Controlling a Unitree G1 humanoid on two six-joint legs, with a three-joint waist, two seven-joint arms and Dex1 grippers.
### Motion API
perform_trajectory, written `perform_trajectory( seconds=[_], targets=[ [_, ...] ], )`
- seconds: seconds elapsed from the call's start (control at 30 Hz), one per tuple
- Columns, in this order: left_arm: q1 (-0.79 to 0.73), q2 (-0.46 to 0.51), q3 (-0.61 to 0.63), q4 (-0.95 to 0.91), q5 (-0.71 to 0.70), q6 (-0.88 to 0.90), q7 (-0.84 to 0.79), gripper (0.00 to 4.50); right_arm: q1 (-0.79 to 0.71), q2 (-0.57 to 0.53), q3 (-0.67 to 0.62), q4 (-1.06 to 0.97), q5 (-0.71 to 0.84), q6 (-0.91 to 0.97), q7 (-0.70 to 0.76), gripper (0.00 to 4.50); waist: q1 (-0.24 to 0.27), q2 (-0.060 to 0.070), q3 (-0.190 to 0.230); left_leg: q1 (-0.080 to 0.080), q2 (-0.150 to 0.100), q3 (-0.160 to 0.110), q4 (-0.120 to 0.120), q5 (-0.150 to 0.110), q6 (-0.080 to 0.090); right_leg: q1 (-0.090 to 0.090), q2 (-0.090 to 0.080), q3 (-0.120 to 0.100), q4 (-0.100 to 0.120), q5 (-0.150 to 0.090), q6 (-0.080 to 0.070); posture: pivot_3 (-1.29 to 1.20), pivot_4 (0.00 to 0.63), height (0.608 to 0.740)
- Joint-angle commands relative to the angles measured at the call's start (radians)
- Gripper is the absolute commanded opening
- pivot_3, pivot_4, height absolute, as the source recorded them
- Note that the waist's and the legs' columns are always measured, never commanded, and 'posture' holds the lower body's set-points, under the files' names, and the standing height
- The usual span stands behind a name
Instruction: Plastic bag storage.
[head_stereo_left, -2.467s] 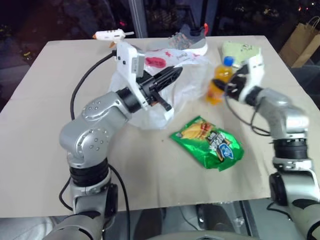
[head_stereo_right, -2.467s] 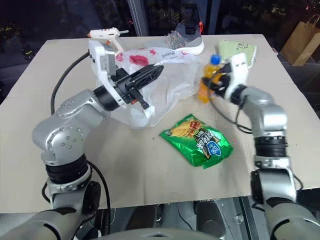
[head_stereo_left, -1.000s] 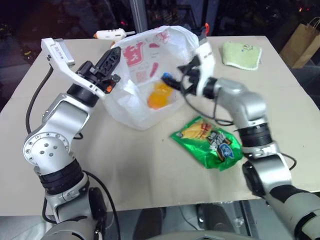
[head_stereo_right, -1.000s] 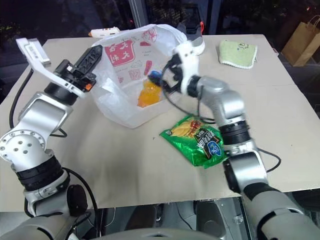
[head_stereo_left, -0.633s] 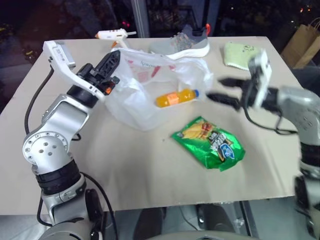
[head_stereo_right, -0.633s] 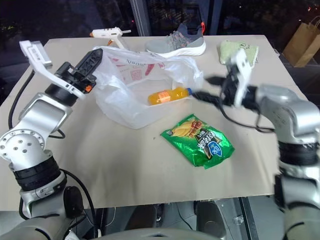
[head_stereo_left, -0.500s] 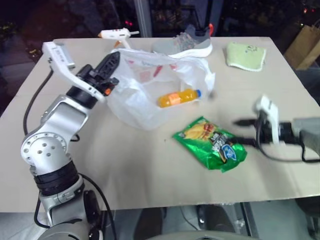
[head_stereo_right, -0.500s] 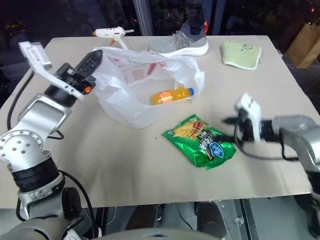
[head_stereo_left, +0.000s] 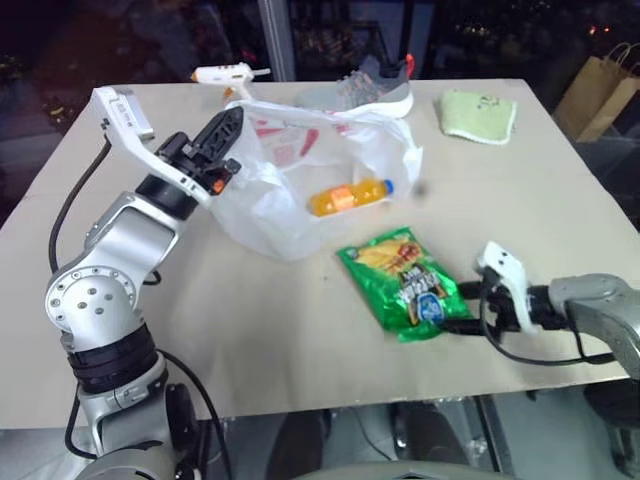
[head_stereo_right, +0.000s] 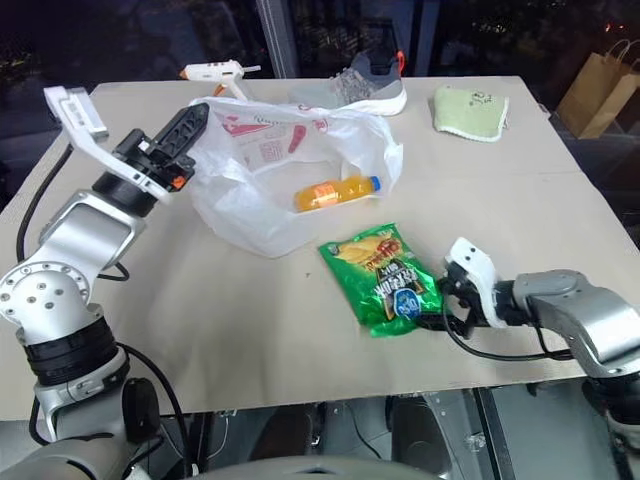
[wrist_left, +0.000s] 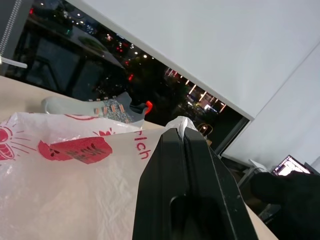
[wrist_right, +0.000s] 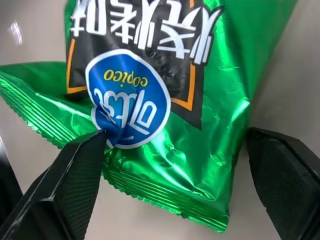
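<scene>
Right pincer (wrist_right: 170, 190): spread wide, straddling the green snack packet (head_stereo_right: 380, 278) at the desk (head_stereo_right: 250, 330) front. Plastic bag (head_stereo_right: 270, 185): mid-desk, orange bottle (head_stereo_right: 335, 193) inside, edge clamped in left pincer (head_stereo_right: 195, 118). Shoe (head_stereo_right: 350, 85): far edge.

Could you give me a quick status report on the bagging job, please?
Left gripper shut on plastic bag rim, holding it up. Right gripper open, fingers astride green snack packet. Orange bottle in bag. Nothing blocking.
</scene>
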Motion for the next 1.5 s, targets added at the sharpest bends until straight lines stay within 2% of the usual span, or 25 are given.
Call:
perform_trajectory(
  seconds=[0.03,0.1,0.27,0.3,0.37,0.47,0.67,0.77,1.03,1.2,1.3,1.5],
  targets=[
    [-0.001,0.014,-0.001,-0.033,-0.007,-0.022,-0.010,0.00,-0.004,0.049,-0.015,-0.012,0.022,0.051,-0.069,4.22,0.003,-0.001,0.000,0.000,0.000,-0.001,0.000,0.000,0.000,0.000,0.000,-0.001,0.000,0.000,0.000,0.00,0.150,0.740],
    [0.000,0.014,-0.002,-0.034,-0.008,-0.024,-0.009,0.00,-0.008,0.072,-0.017,-0.015,0.029,0.063,-0.089,3.62,0.003,-0.001,0.000,0.000,0.000,0.000,0.000,0.000,0.000,0.000,0.000,-0.001,0.000,0.000,0.000,0.00,0.150,0.740],
    [0.000,0.016,-0.009,-0.036,-0.009,-0.027,-0.004,0.00,-0.006,0.092,-0.024,-0.006,0.029,0.055,-0.104,1.12,0.004,-0.001,0.000,-0.001,0.000,0.000,0.000,0.000,0.000,0.000,0.000,-0.001,0.000,0.000,0.000,0.00,0.150,0.740],
    [0.000,0.016,-0.010,-0.036,-0.009,-0.027,-0.003,0.00,-0.006,0.088,-0.026,-0.006,0.030,0.051,-0.100,0.91,0.004,-0.001,0.000,-0.001,0.000,0.000,0.000,0.000,0.000,0.000,0.000,-0.001,0.000,0.000,0.000,0.00,0.150,0.740],
    [0.000,0.017,-0.012,-0.036,-0.010,-0.029,-0.002,0.00,-0.006,0.081,-0.040,-0.009,0.042,0.036,-0.081,0.02,0.004,-0.001,0.000,-0.001,0.000,0.000,0.000,0.000,0.000,0.000,0.000,-0.001,-0.001,0.000,0.000,0.00,0.150,0.740],
    [0.000,0.017,-0.017,-0.037,-0.011,-0.029,-0.002,0.00,-0.025,0.066,-0.094,-0.017,0.097,0.038,-0.039,0.02,0.004,0.000,0.000,-0.001,0.000,0.000,0.000,0.000,0.000,0.000,0.000,-0.001,-0.001,0.000,0.000,0.00,0.150,0.740],
    [0.014,0.029,-0.029,-0.046,-0.021,-0.016,-0.025,0.00,-0.139,0.014,-0.247,0.007,0.306,0.117,0.051,0.02,0.004,0.000,0.000,-0.001,0.000,-0.001,0.000,0.000,0.000,0.000,0.000,-0.001,-0.001,0.000,0.000,0.00,0.150,0.740],
    [0.025,0.039,-0.033,-0.058,-0.035,-0.010,-0.039,0.00,-0.200,0.014,-0.265,0.041,0.355,0.122,0.062,0.02,0.003,0.000,0.000,-0.002,0.000,-0.001,0.000,0.000,0.000,0.000,0.000,-0.002,-0.001,0.000,0.000,0.00,0.150,0.740],
    [0.055,0.069,-0.024,-0.076,-0.059,-0.013,-0.049,0.00,-0.264,-0.099,-0.254,0.027,0.380,0.073,0.180,0.02,0.014,0.000,0.000,-0.005,-0.001,-0.001,0.000,0.000,0.000,-0.002,-0.002,-0.002,-0.002,0.000,0.000,0.00,0.150,0.740],
    [0.057,0.074,-0.035,-0.076,-0.068,-0.014,-0.053,0.00,-0.320,-0.136,-0.234,0.036,0.391,0.071,0.203,0.02,0.018,0.000,0.000,-0.005,0.000,-0.001,0.000,0.000,0.000,-0.003,-0.001,-0.003,-0.002,0.000,0.000,0.00,0.150,0.740],
    [0.058,0.073,-0.040,-0.078,-0.075,-0.011,-0.058,0.00,-0.349,-0.127,-0.195,0.052,0.363,0.043,0.207,0.02,0.022,0.000,0.000,-0.005,-0.001,-0.001,0.000,0.000,0.001,-0.003,-0.001,-0.003,-0.002,0.000,0.000,0.00,0.150,0.740],
    [0.072,0.078,-0.063,-0.105,-0.120,0.001,-0.092,0.00,-0.449,-0.051,-0.020,0.161,0.202,-0.076,0.207,0.02,0.020,0.000,0.000,-0.005,0.000,-0.001,0.000,0.000,0.000,-0.003,-0.001,-0.003,-0.002,0.000,0.000,0.00,0.150,0.740]
  ],
)
